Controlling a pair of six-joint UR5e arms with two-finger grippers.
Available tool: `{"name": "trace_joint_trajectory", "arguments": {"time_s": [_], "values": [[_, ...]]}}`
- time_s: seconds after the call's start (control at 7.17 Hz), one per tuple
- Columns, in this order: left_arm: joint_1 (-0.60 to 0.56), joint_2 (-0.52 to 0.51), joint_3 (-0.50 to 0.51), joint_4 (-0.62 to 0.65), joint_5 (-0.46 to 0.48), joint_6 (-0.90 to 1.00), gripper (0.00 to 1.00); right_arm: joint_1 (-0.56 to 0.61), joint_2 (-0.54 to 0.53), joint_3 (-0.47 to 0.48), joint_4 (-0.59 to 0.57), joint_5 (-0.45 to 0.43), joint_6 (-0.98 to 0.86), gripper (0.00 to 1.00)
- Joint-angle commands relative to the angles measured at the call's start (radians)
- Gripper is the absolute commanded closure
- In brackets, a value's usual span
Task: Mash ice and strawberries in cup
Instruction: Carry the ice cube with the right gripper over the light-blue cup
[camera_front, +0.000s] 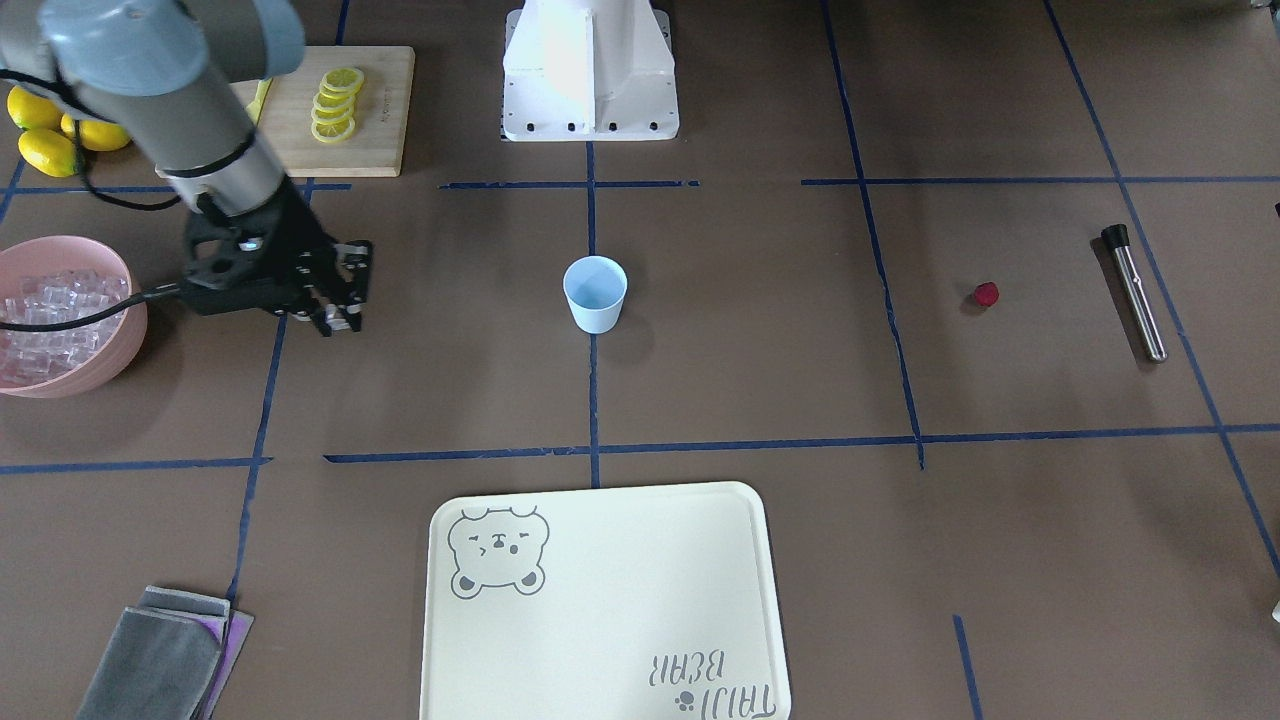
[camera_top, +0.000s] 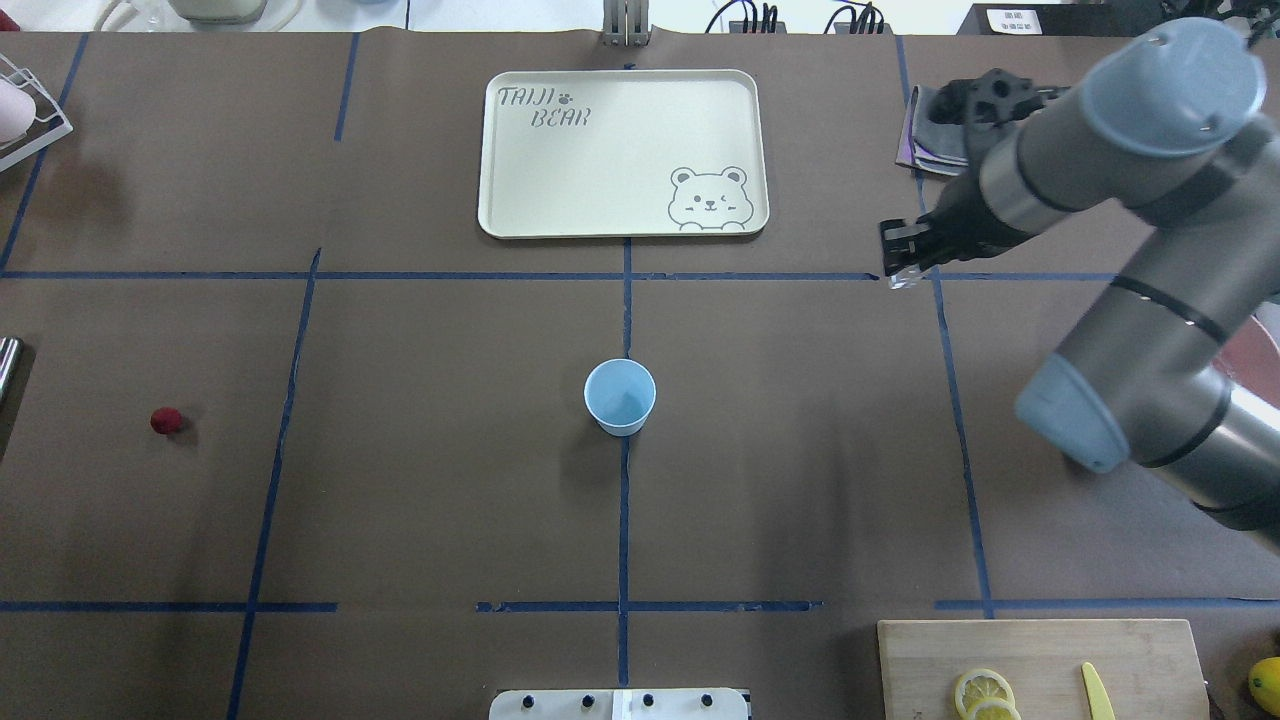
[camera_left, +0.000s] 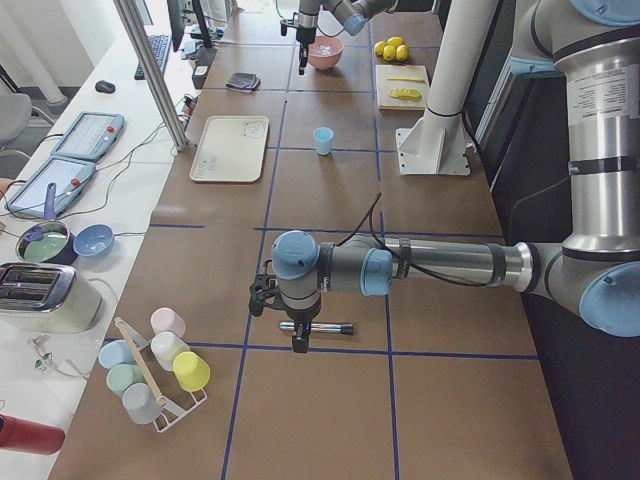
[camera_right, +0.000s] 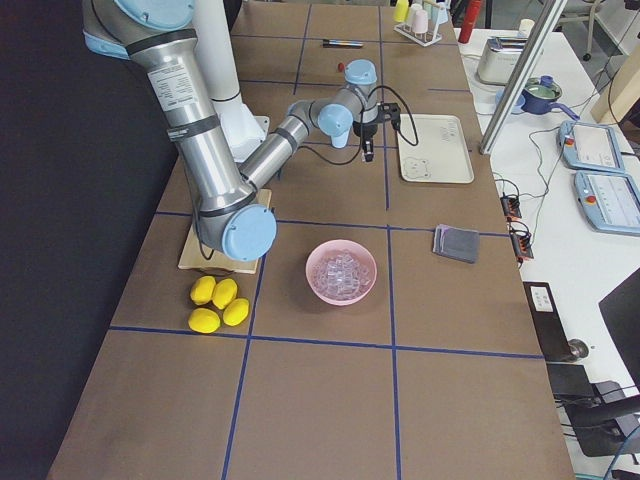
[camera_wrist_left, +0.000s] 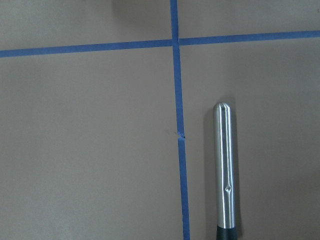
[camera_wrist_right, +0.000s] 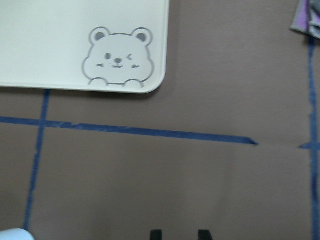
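Currently: cup upright at table centre, looks empty; nothing mashed yet.

Overhead clock, taken from the cup:
- strawberry at 9, well apart, loose on the table
- ice heaped in the pink bowl, out at 3
- right gripper at about 2, above the tape line, near the cream bear tray at 12

The right wrist camera shows two fingertips with a gap between them; you cannot tell whether a cube sits clamped there. Left gripper hangs over the steel muddler, beyond the berry at 9; apart or together, cannot tell.

Risks for you to watch:
- a slick cube slipping out short of the cup
- a finger clipping the rim and tipping the light tumbler
- the round muddler rolling away under a pinch
- the berry skidding when touched
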Motion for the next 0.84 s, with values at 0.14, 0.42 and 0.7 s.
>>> {"name": "trace_joint_trajectory", "arguments": {"time_s": [0.14,0.42,0.7], "values": [[0.002,-0.003,0.0,-0.001,-0.002,0.0,0.0,-0.232,0.292,-0.173,-0.078,-0.225,0.282,0.96],[0.002,-0.003,-0.002,-0.001,-0.004,0.0,0.0,-0.29,0.314,-0.222,-0.074,-0.264,0.315,0.95],[0.002,-0.002,0.0,-0.001,-0.004,0.0,0.0,-0.314,0.312,-0.239,-0.074,-0.281,0.32,0.9]]}}
